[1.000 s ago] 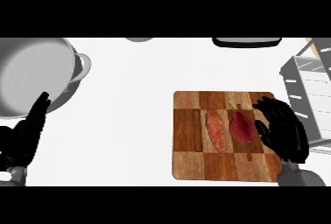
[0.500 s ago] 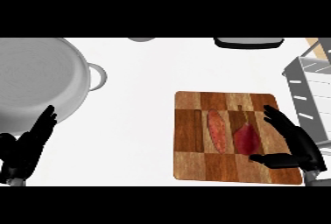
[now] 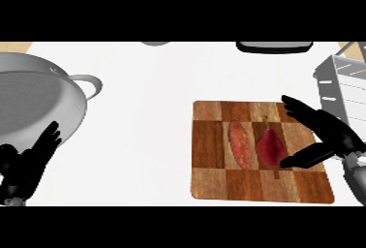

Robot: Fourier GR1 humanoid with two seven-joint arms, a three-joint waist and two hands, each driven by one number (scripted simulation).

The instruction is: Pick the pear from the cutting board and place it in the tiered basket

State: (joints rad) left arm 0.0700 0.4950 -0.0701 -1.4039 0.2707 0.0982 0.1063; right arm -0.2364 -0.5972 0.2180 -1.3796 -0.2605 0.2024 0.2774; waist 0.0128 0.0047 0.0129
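A dark red pear with a short stem lies on the checkered wooden cutting board, in its right half. My right hand is open just right of the pear. Its fingers stretch over the board's upper right part, and its thumb points at the pear's lower right side. I cannot tell whether the thumb touches the fruit. The tiered basket, a grey wire rack, stands at the right edge behind this hand. My left hand rests open at the lower left, fingers up.
An orange-red elongated food item lies on the board left of the pear. A large grey pot with a side handle fills the left. A dark flat object sits at the counter's far edge.
My right hand has moved up, bringing its thumb closer to the pear's lower right side. The left hand has sunk lower, and the pot sits lower in view.
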